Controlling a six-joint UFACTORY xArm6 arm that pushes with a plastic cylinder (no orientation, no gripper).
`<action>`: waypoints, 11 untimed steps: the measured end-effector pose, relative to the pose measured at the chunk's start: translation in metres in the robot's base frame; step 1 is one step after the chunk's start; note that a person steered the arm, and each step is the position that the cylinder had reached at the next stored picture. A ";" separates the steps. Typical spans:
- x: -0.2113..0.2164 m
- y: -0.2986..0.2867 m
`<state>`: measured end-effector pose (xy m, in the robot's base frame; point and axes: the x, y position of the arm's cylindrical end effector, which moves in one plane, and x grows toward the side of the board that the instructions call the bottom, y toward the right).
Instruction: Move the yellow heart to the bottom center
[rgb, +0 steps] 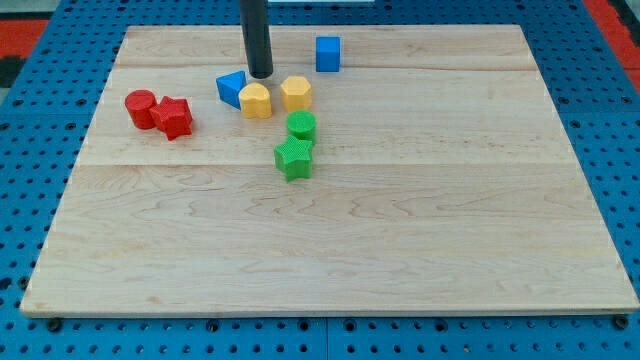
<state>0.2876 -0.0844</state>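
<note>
The yellow heart (256, 101) lies on the wooden board (400, 240) in the upper left-middle part. My tip (260, 74) stands just above it toward the view's top, close to its upper edge, with the rod rising out of the view's top. A yellow hexagon (296, 93) sits right beside the heart on its right. A blue triangle (232, 88) sits on the heart's left, close to the tip.
A blue cube (328, 53) lies near the top edge. A green cylinder (301, 126) and a green star (294, 159) sit below the yellow blocks. A red cylinder (141, 108) and a red star (174, 117) lie at the left.
</note>
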 end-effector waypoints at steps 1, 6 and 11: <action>0.056 0.000; 0.279 0.023; 0.292 0.003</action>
